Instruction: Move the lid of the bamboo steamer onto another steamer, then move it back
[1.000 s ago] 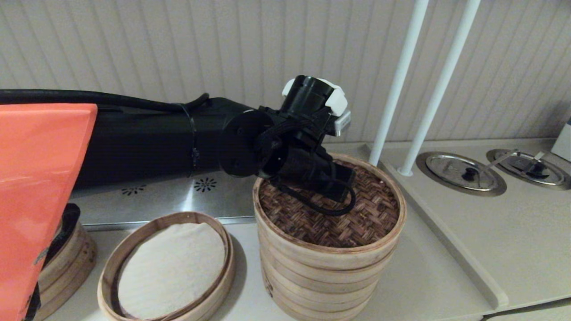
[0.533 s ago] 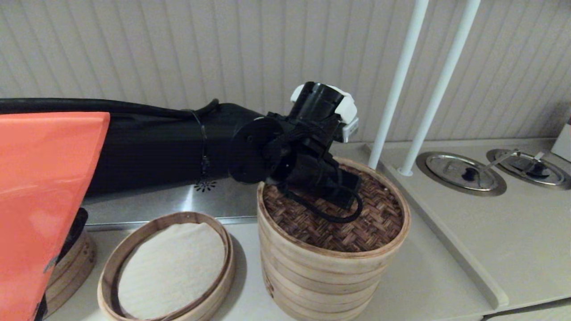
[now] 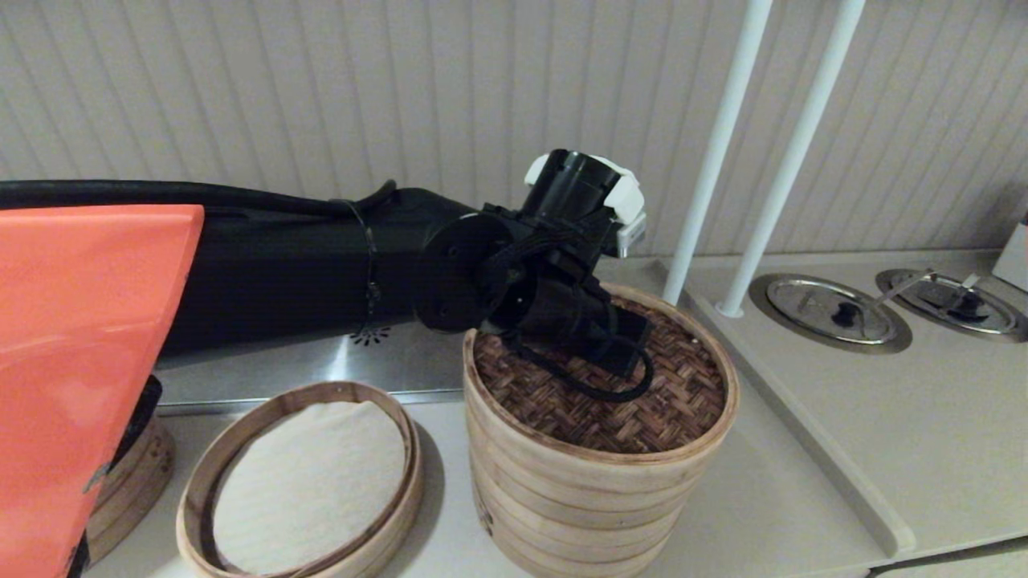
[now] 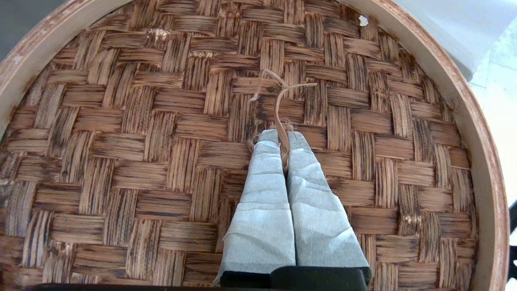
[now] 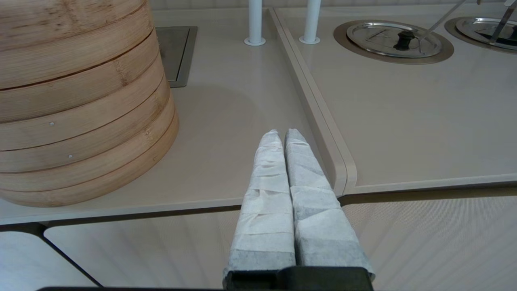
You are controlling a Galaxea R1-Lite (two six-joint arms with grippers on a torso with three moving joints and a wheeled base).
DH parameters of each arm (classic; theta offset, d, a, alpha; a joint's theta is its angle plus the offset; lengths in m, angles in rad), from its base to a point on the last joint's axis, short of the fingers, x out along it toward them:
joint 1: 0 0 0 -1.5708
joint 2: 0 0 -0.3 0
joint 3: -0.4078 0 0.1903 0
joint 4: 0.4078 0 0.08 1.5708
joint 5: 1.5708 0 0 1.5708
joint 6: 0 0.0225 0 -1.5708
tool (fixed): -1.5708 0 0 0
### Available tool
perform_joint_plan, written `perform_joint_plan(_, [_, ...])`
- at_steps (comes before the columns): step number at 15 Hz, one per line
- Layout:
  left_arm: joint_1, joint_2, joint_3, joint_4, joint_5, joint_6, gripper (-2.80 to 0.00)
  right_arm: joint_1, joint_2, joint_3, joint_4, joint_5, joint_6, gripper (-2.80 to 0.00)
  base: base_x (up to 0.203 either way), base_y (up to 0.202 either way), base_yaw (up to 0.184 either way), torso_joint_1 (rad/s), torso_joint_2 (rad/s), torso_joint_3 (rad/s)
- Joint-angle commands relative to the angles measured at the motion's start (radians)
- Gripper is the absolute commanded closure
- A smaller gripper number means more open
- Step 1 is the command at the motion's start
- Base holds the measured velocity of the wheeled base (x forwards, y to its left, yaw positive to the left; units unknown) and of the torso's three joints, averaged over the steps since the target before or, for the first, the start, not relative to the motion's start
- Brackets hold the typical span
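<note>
The bamboo steamer lid (image 3: pixel 642 409), dark herringbone weave with a pale rim, sits on top of the tall multi-tier stack (image 3: pixel 578 506) at the middle of the counter. My left gripper (image 4: pixel 282 135) points down at the lid's centre, shut on the small knot loop (image 4: pixel 278 101), whose strand runs between the padded fingertips. In the head view the black wrist hides those fingers. The low single tray (image 3: pixel 241 425) with a white cloth liner (image 3: pixel 313 482) lies uncovered left of the stack. My right gripper (image 5: pixel 282 133) is shut and empty, low at the counter's front edge, right of the stack (image 5: pixel 80 113).
Two white poles (image 3: pixel 711 160) rise just behind and right of the stack. A raised counter ridge (image 3: pixel 803 425) runs right of it, with steel lids (image 3: pixel 831 311) set in the counter beyond. Another bamboo stack (image 3: pixel 128 490) stands far left, partly behind my orange arm cover.
My left arm has shifted slightly right and down, still holding the knot loop. The lid's rim has shifted a little to the right with it. The low tray has not moved.
</note>
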Motion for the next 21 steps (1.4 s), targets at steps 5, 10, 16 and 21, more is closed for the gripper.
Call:
perform_joint_plan(5, [0.002,-0.054,0.002,0.007,0.019,-0.002,-2.8,0.0,0.001,0.005,0.0,0.0,0.0,0.0,0.0,0.0,0.0,0.0,0.0,0.0])
perform_joint_plan(10, [0.06,-0.16,0.005,0.039,0.02,-0.002,-2.8,0.0,0.001,0.005,0.0,0.0,0.0,0.0,0.0,0.0,0.0,0.0,0.0,0.0])
perform_joint_plan(16, [0.2,-0.355,0.104,0.103,0.022,-0.009,0.0,0.0,0.001,0.005,0.0,0.0,0.0,0.0,0.0,0.0,0.0,0.0,0.0,0.0])
perform_joint_plan(21, [0.339,-0.654,0.401,0.102,0.022,-0.012,0.0,0.0,0.001,0.004,0.0,0.0,0.0,0.0,0.0,0.0,0.0,0.0,0.0,0.0])
